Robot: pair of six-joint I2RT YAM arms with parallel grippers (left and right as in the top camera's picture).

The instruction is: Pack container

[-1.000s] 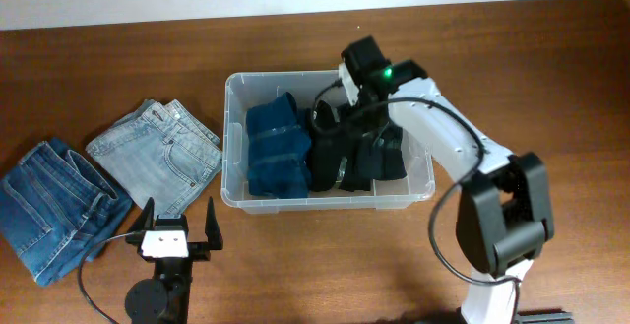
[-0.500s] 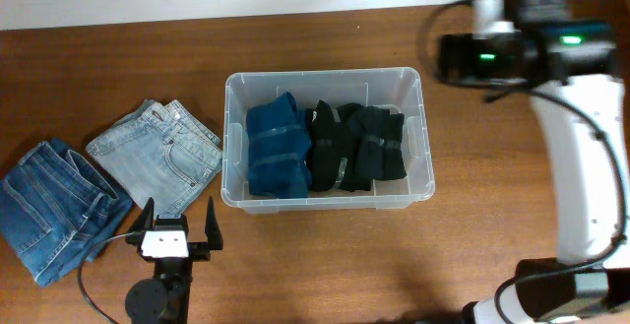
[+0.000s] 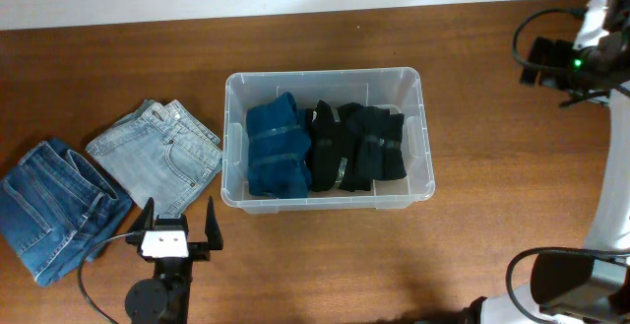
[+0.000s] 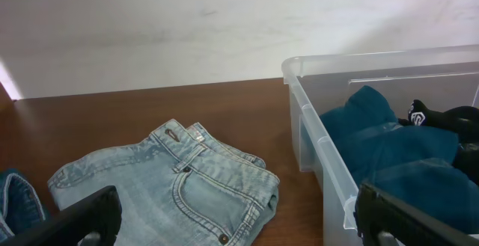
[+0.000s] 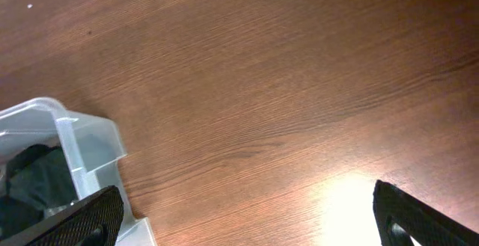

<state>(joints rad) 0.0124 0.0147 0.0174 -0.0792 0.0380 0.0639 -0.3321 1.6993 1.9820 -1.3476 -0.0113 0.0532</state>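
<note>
Worktop of dark brown wood fills the overhead view, with a pale wall along its far edge. The container, a clear plastic rectangular bin with rounded corners, sits near the middle of the worktop, its long sides running left to right. Inside it, folded garments lie side by side. A teal-blue one fills the left part, and black ones take up the middle and right. They touch one another and reach about to the rim.

Left of the container, two pairs of folded jeans lie flat on the worktop. The light blue pair is just beside the container wall but apart from it. The dark blue pair lies farther left, and its edge meets the light pair. The left wrist view shows the light pair's waistband, button and pocket seams, with the container's corner to the right.

The right arm runs along the right edge of the overhead view, a green light glowing on its wrist. It is well away from the container.

The left gripper is at the near edge, in front of the light jeans, its fingers spread wide with nothing between them. The right gripper hangs over bare wood, its fingers likewise wide apart and holding nothing. One container corner shows at the left of its view.
</note>
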